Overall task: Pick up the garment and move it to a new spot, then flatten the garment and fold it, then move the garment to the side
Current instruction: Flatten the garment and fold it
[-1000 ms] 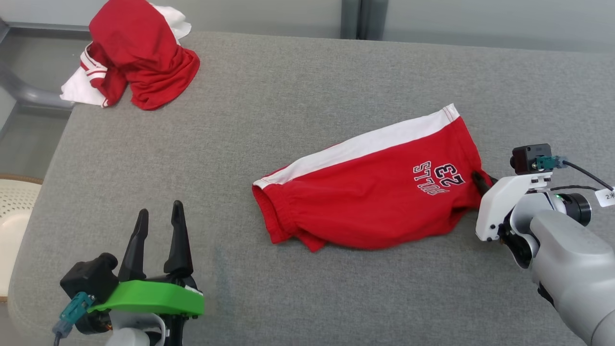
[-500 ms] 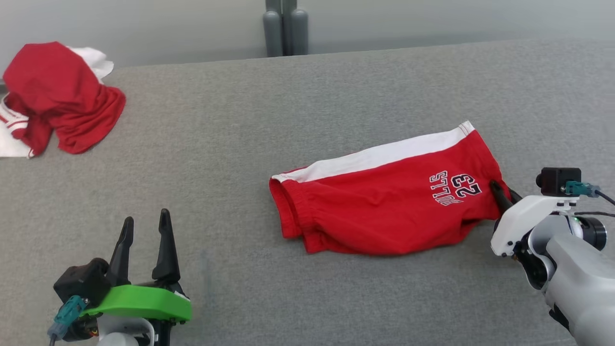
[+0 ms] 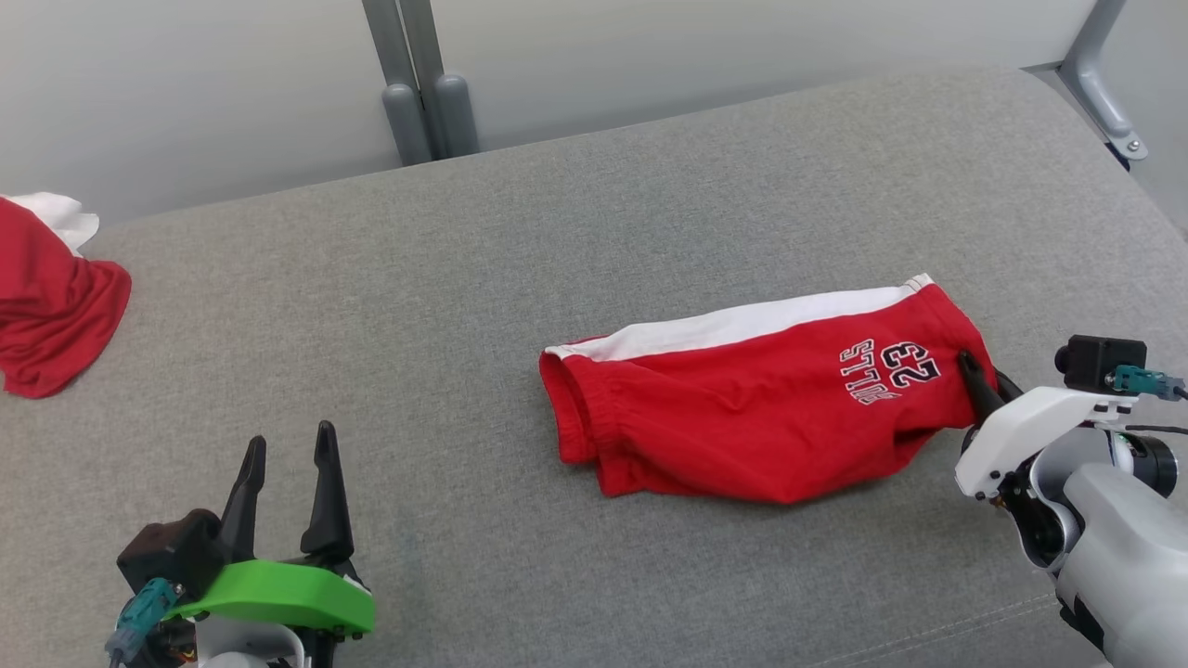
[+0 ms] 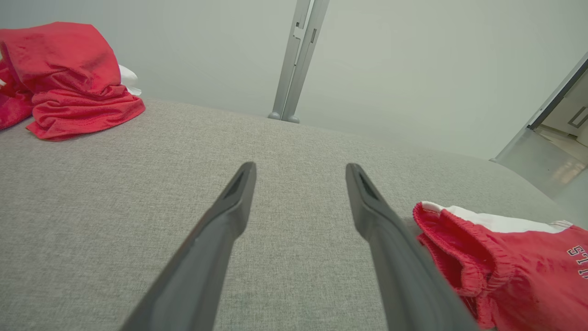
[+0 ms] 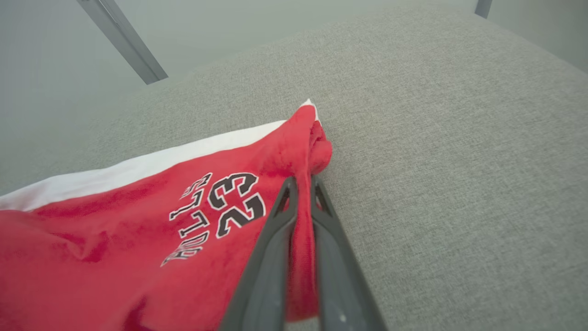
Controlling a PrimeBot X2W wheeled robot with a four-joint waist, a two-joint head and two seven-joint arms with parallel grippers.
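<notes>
In the head view, the whole picture had swung sideways since a second before, so the camera had turned. The pile of red and white clothes now sat at the left edge. The red Bulls shorts lay on the grey upholstered surface, seemingly farther from that pile, which suggested they were being dragged to the new spot. The right gripper stayed clamped on their leg hem, while the left gripper stood spread and empty.

In the left wrist view, the elastic waistband lay untouched near the finger on that view's right.

In the right wrist view, the fingers pinched a bunched fold of hem beside the "23".
</notes>
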